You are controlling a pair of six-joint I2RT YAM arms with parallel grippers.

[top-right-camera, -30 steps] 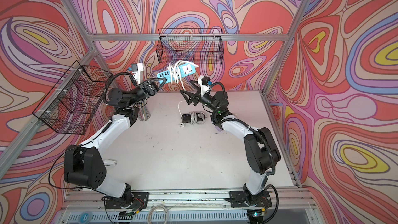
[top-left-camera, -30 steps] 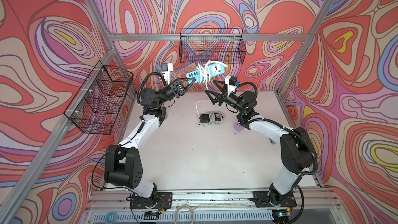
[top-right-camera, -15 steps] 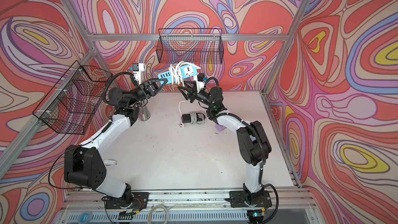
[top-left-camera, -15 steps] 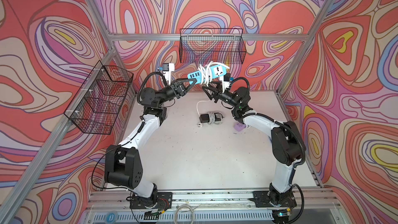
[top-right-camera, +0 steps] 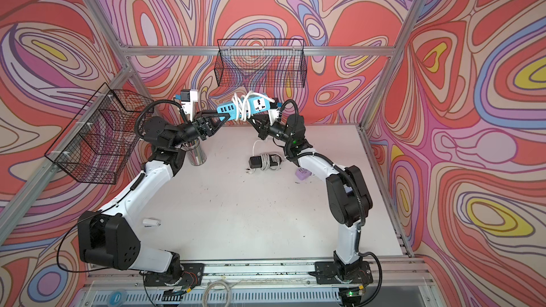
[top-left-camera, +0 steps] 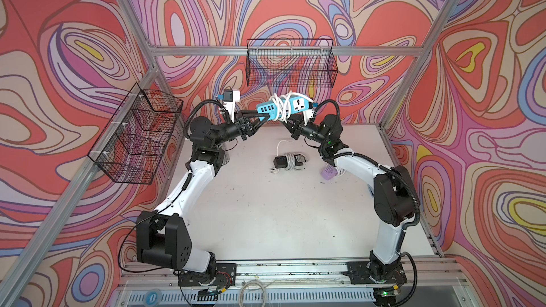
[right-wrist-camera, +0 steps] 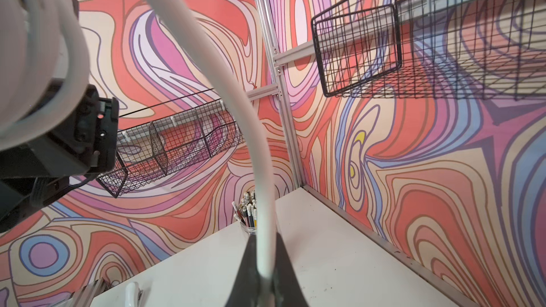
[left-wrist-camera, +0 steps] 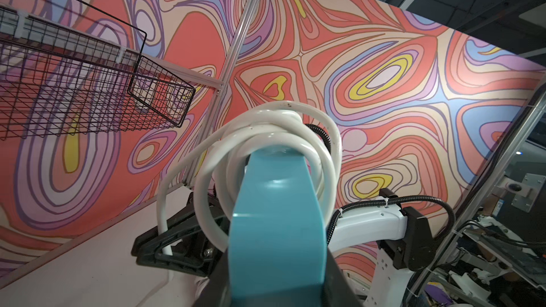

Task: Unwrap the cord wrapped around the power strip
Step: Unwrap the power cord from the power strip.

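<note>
A blue power strip [top-left-camera: 298, 104] [top-right-camera: 257, 104] hangs high over the back of the table, with a white cord [top-left-camera: 279, 107] [top-right-camera: 240, 109] coiled around its middle. My left gripper [top-left-camera: 266, 116] [top-right-camera: 227, 118] is shut on the strip's USB end; in the left wrist view the blue body [left-wrist-camera: 277, 217] fills the jaws of that gripper [left-wrist-camera: 277, 286] and the coils [left-wrist-camera: 280, 134] sit beyond. My right gripper [top-left-camera: 287, 121] [top-right-camera: 251, 120] is below the strip, shut on a loose strand of the cord [right-wrist-camera: 236, 98]. In the right wrist view the strand runs straight into the right gripper [right-wrist-camera: 264, 279].
A black power strip [top-left-camera: 288, 161] with its own wrapped cord lies on the table below. A purple adapter [top-left-camera: 328, 172] sits by the right arm, and a cup of pens [top-right-camera: 196, 153] stands by the left arm. Wire baskets hang on the back wall [top-left-camera: 291, 63] and the left wall [top-left-camera: 139, 134].
My right gripper moved in under the strip and closed on the white cord. The left gripper kept holding the strip in place.
</note>
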